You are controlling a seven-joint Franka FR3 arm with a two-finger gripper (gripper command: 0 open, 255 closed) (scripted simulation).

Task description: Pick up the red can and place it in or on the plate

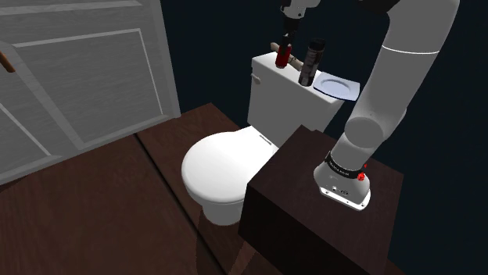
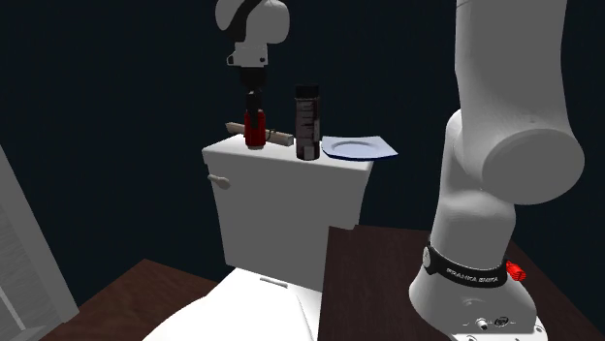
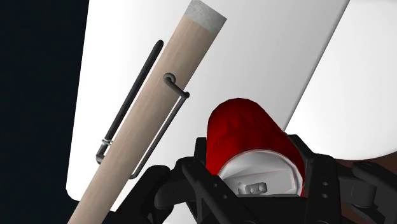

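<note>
A red can [image 1: 282, 57] [image 2: 255, 132] stands upright on the white toilet tank lid [image 1: 266, 72] [image 2: 291, 158]. My black gripper [image 1: 285, 47] [image 2: 254, 114] comes down on it from above, and in the wrist view the gripper [image 3: 257, 183] is shut on the red can [image 3: 247, 130], one finger on each side. The pale plate [image 1: 338, 84] [image 2: 355, 147] lies at the tank's other end, overhanging the edge. Between can and plate stands a tall dark can [image 1: 311, 62] [image 2: 307, 123].
A beige rod with a black wire clip [image 3: 153, 121] [image 2: 279, 137] lies on the lid just behind the red can. Below the tank is the white toilet bowl [image 1: 223, 168]. My dark stand [image 1: 305, 211] sits beside it. A white door [image 1: 78, 78] is at the shoulder view's left.
</note>
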